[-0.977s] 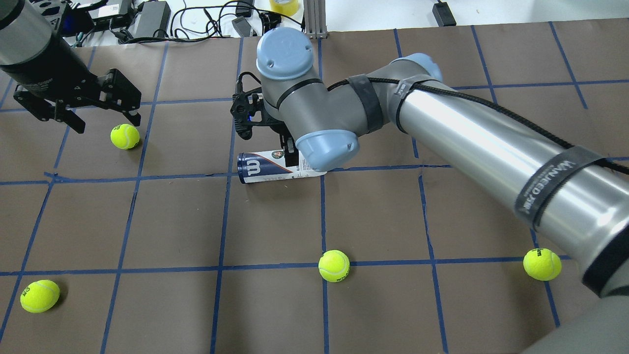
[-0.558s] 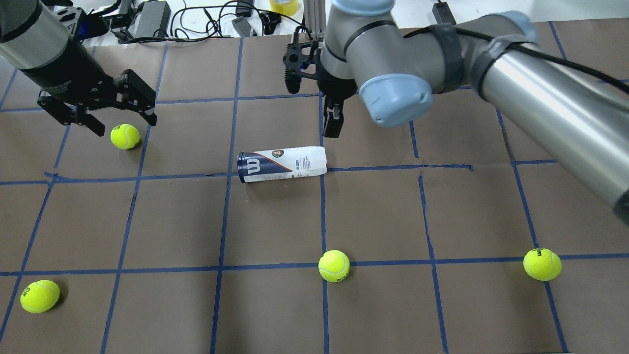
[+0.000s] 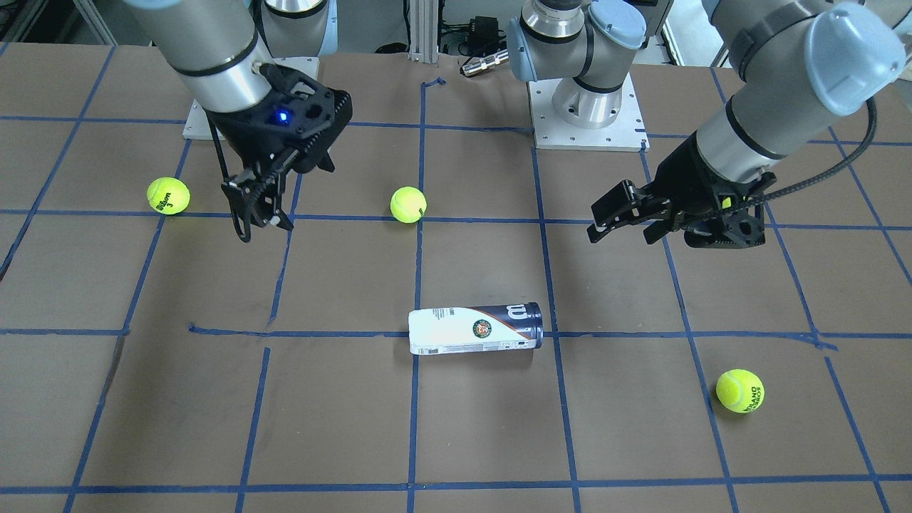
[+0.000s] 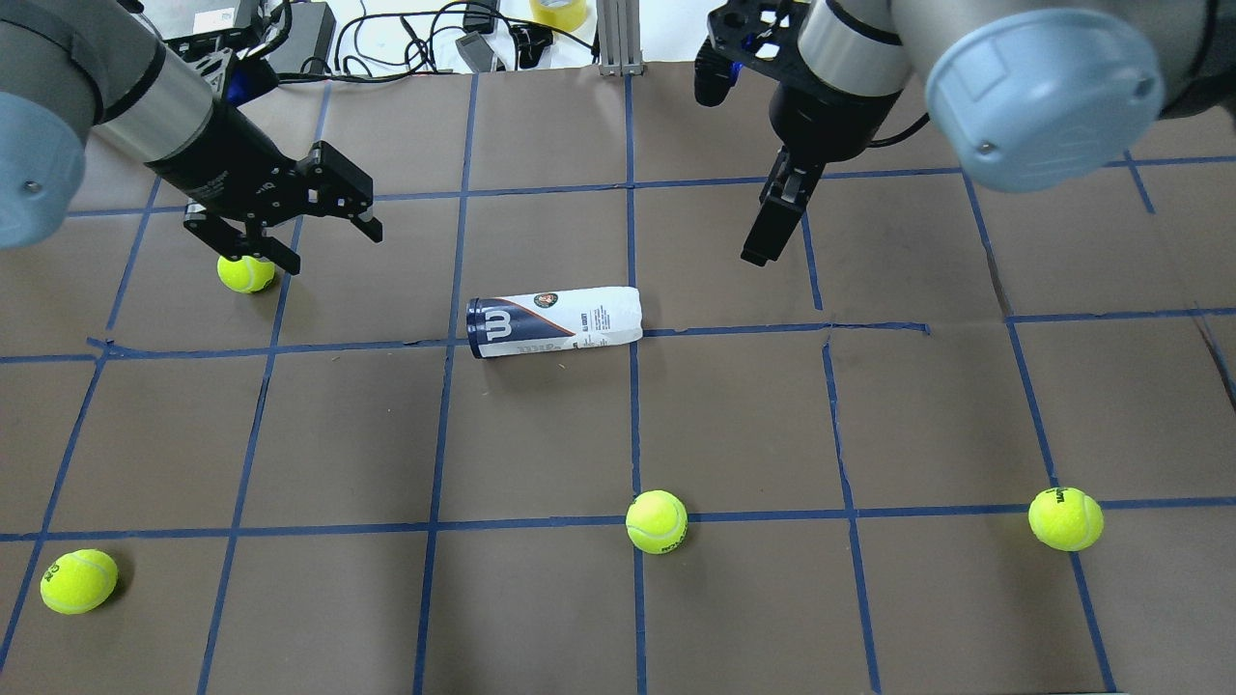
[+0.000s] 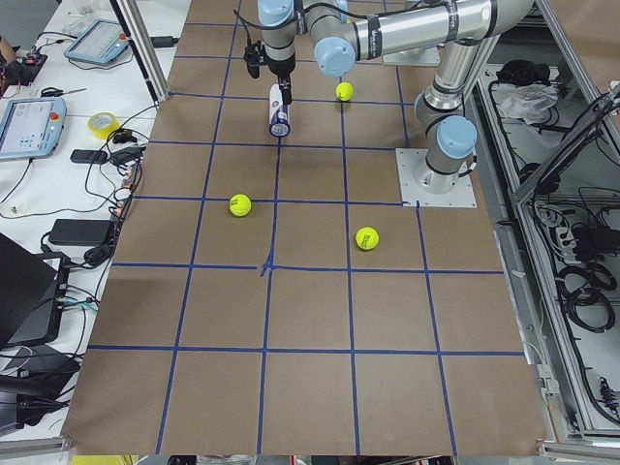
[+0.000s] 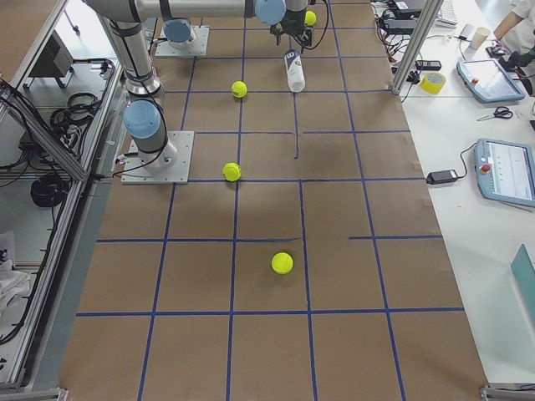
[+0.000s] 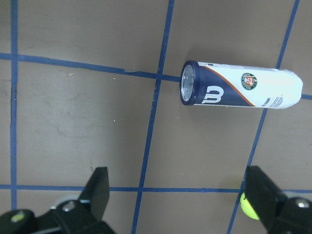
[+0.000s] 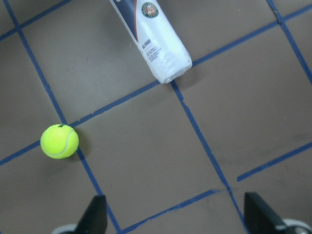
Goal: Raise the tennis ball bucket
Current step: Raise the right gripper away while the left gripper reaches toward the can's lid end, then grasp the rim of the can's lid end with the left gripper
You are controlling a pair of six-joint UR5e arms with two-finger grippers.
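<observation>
Brown paper marked into squares by blue tape (image 4: 436, 434) covers the table (image 4: 541, 618). The tennis ball bucket (image 4: 555, 321) lies on its side along a tape line, with its navy end toward the robot's left and its white end at a tape crossing. Neither gripper touches it.

View differences:
- The overhead view shows four loose tennis balls (image 4: 657, 521). The front-facing view shows only three.
- Only the left wrist view and the left side view show the bucket's navy end face, a dark rim around a pale grey disc.
- The right wrist view shows the bucket's white end, with one ball on the robot's side of it.

Arm pose:
- The left gripper (image 7: 178, 187) hangs off the bucket's navy end, on the side nearer the robot, and is tilted. Its fingers are spread wide with nothing between them. One ball shows just under it in the overhead view.
- The right gripper (image 8: 175, 209) hangs off the white end, also on the near side, and points steeply down. Its fingers are likewise spread wide and empty.

Markings:
- The navy half carries a white "W".
- A round green-and-orange emblem sits where the two colours meet.
- The print on the white half is too small to read.
- One ball (image 3: 168, 194) reads "Wilson 3".
</observation>
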